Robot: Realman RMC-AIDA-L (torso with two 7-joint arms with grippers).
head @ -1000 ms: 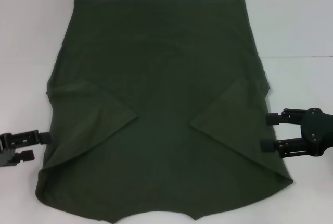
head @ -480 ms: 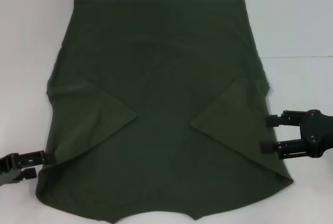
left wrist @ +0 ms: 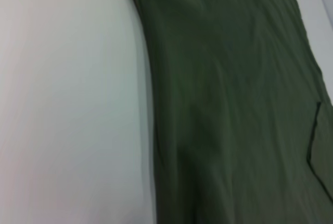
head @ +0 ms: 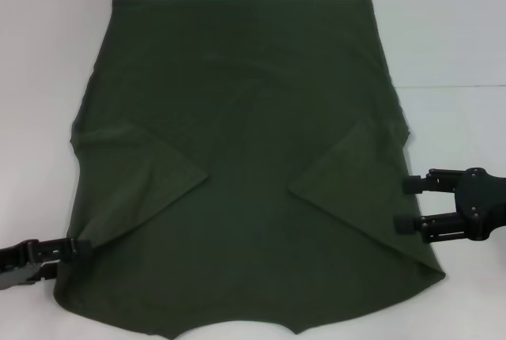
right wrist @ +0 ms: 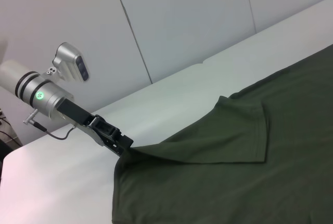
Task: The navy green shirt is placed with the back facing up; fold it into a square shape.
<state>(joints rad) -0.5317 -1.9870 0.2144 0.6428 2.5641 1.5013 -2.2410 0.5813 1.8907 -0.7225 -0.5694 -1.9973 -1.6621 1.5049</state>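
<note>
Flat on table, sleeves-folded navy green shirt point(head: 245, 158)

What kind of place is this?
Probably a robot lab or test cell: a plain white table, bare white wall panels, and only the navy green shirt between the left gripper and right gripper.

**Three views of one white surface**

The head camera looks steeply down on the white surface point(head: 443, 32), taking in the whole dark olive-green cotton shirt point(head: 245, 103). The left wrist camera sits close and low over the shirt's edge point(left wrist: 223, 104). The right wrist camera looks across the shirt point(right wrist: 250, 172) toward the left gripper point(right wrist: 123, 148), also seen from the head view point(head: 77, 245)
</note>
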